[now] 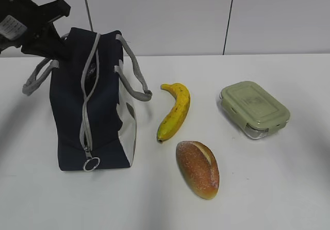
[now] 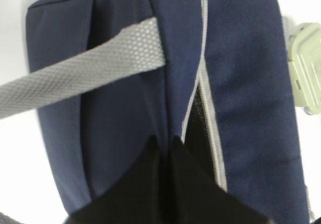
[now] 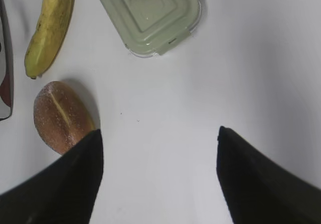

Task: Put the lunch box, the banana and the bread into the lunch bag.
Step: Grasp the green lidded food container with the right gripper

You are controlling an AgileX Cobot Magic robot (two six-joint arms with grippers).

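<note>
The navy lunch bag (image 1: 103, 116) stands at the left, its grey zipper (image 1: 86, 111) parted near the top and the ring pull (image 1: 92, 164) at the front bottom. My left gripper (image 1: 54, 53) is at the bag's back top edge; in the left wrist view it (image 2: 163, 142) is shut, pinching the bag's navy fabric (image 2: 125, 123) beside the zipper opening. The banana (image 1: 175, 111), the bread (image 1: 198, 169) and the green-lidded lunch box (image 1: 254, 108) lie on the table to the right. My right gripper (image 3: 158, 133) is open and empty above bare table, with the bread (image 3: 60, 116) by its left finger.
A grey webbing handle (image 2: 85, 68) crosses the bag's top. White table (image 1: 289, 189) all round; a white wall behind. The right wrist view also shows the banana (image 3: 49, 28), the lunch box (image 3: 148, 15) and the bag's edge (image 3: 4, 73).
</note>
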